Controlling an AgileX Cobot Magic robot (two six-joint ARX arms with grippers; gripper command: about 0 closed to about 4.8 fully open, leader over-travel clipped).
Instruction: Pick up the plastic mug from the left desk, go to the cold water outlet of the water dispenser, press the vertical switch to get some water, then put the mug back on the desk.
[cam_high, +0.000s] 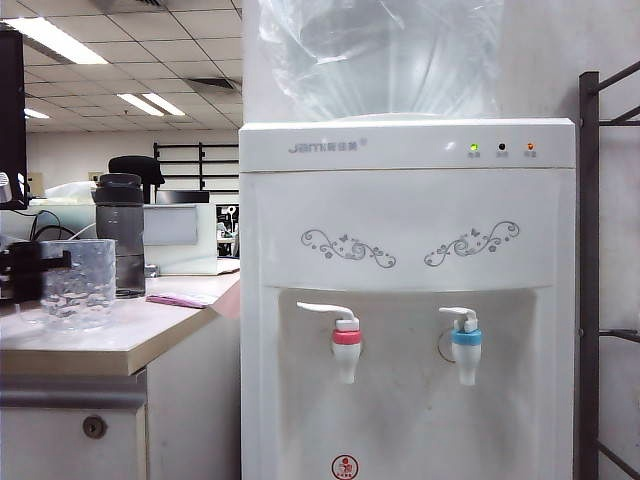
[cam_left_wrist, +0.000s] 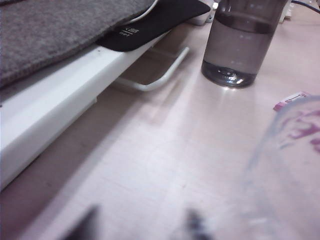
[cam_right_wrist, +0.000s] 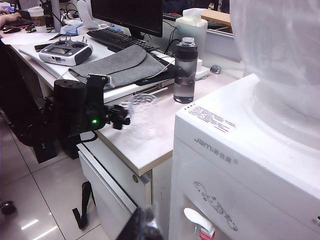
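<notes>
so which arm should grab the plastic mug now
Left. Its tool is already at the plastic mug on the left desk, fingers at its side. The right tool hangs apart, near the water dispenser.

Bright ceiling-panel office light; the left wrist foreground looks perhaps motion-blurred.

Grey "jam" logo on the water dispenser (cam_high: 407, 300) front panel — other labels unreadable.

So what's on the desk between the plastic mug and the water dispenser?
In the exterior view, only a flat pink item lies on the left desk between the plastic mug and the water dispenser. The grey bottle stands behind the mug.
</notes>
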